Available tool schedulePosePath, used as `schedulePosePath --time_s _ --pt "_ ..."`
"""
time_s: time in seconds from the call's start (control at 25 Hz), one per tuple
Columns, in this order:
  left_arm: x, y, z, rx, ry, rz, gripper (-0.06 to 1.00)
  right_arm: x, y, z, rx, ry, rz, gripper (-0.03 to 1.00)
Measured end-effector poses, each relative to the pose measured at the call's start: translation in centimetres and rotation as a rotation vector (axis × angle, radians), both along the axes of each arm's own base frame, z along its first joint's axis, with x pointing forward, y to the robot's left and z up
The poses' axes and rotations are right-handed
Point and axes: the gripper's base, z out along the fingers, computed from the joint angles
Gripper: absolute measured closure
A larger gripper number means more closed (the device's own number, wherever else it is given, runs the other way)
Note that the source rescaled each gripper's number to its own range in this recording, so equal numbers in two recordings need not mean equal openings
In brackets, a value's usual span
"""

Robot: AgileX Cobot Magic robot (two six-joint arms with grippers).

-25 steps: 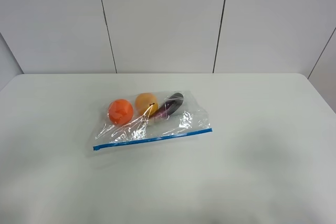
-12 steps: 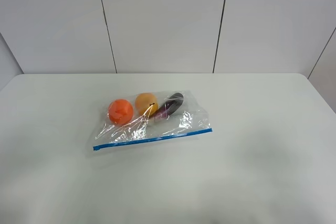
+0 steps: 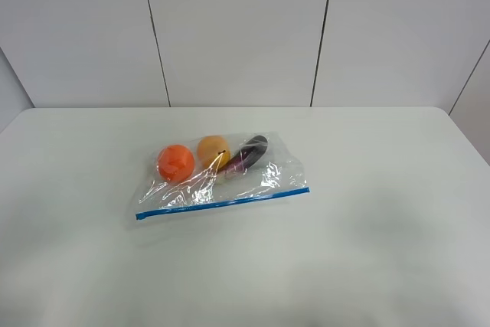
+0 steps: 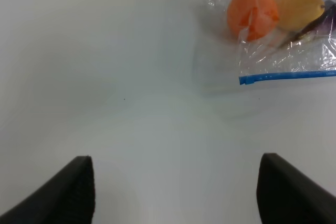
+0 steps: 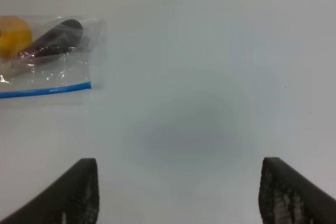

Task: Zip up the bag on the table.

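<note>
The clear crinkly bag [image 3: 222, 178] lies flat on the white table [image 3: 367, 235], left of centre. Its blue zip strip [image 3: 222, 203] runs along the near edge. Inside sit an orange ball [image 3: 176, 162], a yellow-orange fruit [image 3: 213, 151] and a dark eggplant [image 3: 249, 151]. Neither arm shows in the exterior high view. In the left wrist view the bag [image 4: 286, 51] is ahead and apart from my left gripper [image 4: 176, 192], which is open and empty. In the right wrist view the bag's end [image 5: 50, 61] is ahead and apart from my open, empty right gripper [image 5: 178, 192].
White wall panels [image 3: 237, 32] stand behind the table's far edge. The table's rounded corners show at back left and back right. Nothing else lies on the tabletop.
</note>
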Motion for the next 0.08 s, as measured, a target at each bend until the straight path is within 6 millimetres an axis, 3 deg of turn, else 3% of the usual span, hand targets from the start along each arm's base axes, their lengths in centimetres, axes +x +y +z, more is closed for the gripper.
schedulePosePath --time_s 0.08 --pt "0.0 0.0 0.0 0.0 0.0 0.0 0.16 0.0 0.0 0.0 0.0 0.0 0.0 0.12"
